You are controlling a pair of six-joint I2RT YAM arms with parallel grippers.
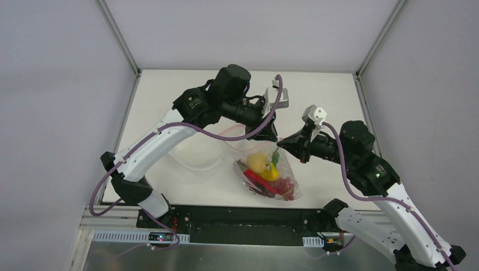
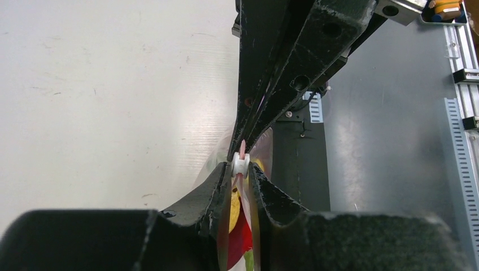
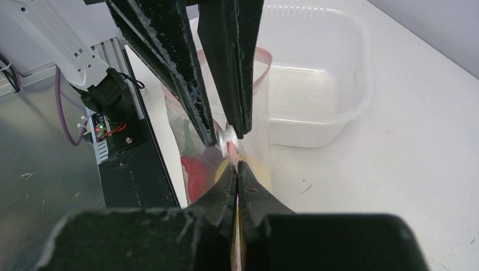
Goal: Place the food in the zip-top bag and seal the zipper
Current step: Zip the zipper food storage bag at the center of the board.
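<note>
Left gripper (image 2: pixel 241 172) is pinched narrow on the small white plastic slider (image 3: pixel 227 137). Just beside it, the right gripper (image 3: pixel 238 169) is clamped tight on the thin pink-red zipper strip (image 3: pixel 265 56). Below them the clear crinkly zip-top bag (image 1: pixel 282 169), toy food (image 1: pixel 261 165) inside, sits mid-table toward the near edge. Sealing is in hand; next the slider likely wants drawing along the strip.

**Bright toys behind clear plastic**

The zip-top bag (image 1: pixel 285 169) is clear, its zipper (image 3: pixel 266 61) pink-red with a white slider (image 2: pixel 240 165). Inside: round yellow fruit (image 1: pixel 258 162), yellow banana (image 1: pixel 272 174), red chili (image 1: pixel 257 179), green chili (image 1: pixel 275 154), dark red grape bunch (image 1: pixel 286 185). The tub (image 1: pixel 195 161) is translucent white, the table (image 1: pixel 322 96) off-white.
</note>
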